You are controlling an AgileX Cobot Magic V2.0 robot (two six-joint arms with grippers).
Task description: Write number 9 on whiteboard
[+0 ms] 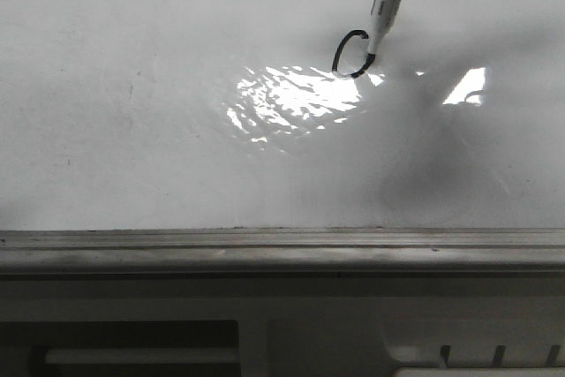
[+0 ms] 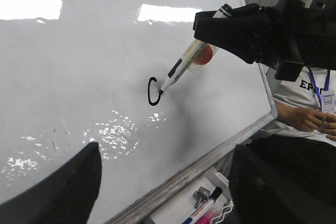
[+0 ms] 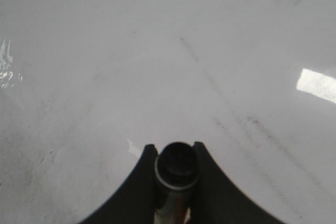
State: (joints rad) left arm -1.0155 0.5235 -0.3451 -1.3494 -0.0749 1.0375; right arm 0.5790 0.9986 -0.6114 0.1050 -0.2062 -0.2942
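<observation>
The whiteboard [image 1: 132,130] fills the front view, glossy white with faint smudges. On it is a small black loop [image 1: 350,53], the top of the number 9; no tail shows. My right gripper [image 2: 239,27] is shut on a white marker pen [image 1: 386,6], whose black tip touches the loop's right side. The loop [image 2: 153,91] and pen [image 2: 181,66] also show in the left wrist view. In the right wrist view the pen's end [image 3: 177,162] sits between the shut jaws of the right gripper [image 3: 177,153]. My left gripper [image 2: 165,192] is open and empty, well back from the board.
A grey metal rail [image 1: 282,240] runs along the board's bottom edge. A tray [image 2: 173,214] below it holds spare markers [image 2: 207,208]. A seated person [image 2: 310,103] is beyond the board's right edge. Glare [image 1: 291,99] lies just below the loop.
</observation>
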